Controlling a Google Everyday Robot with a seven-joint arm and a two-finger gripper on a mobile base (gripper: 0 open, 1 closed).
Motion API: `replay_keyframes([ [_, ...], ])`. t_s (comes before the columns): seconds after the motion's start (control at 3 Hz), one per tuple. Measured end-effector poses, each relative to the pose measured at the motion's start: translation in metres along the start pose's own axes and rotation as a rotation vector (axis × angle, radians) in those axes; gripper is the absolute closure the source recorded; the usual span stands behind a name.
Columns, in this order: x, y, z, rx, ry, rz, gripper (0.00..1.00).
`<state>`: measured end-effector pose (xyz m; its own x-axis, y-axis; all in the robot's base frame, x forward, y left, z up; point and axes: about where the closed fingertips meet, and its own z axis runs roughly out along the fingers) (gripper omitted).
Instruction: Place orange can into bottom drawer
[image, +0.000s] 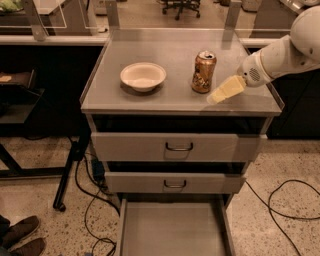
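The orange can (203, 71) stands upright on the grey cabinet top (150, 100), right of centre. My gripper (224, 91) comes in from the right on a white arm, its pale yellow fingers just right of and slightly in front of the can, apart from it and holding nothing. The bottom drawer (172, 230) is pulled out at the foot of the cabinet and shows a bare grey tray.
A shallow cream bowl (143, 76) sits on the cabinet top left of the can. The two upper drawers (178, 146) with dark handles are shut. Cables (280, 200) lie on the floor at both sides. A dark stand leg (67, 175) is at the left.
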<state>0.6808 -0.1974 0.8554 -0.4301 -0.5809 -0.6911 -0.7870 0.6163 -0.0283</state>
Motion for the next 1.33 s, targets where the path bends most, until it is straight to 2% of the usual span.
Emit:
replay_keyframes([
  [0.33, -0.012, 0.001, 0.02, 0.003, -0.084, -0.001, 0.0],
  [1.0, -0.056, -0.008, 0.05, 0.009, -0.214, -0.066, 0.0],
  [1.33, -0.056, -0.008, 0.05, 0.01, -0.215, -0.067, 0.18],
])
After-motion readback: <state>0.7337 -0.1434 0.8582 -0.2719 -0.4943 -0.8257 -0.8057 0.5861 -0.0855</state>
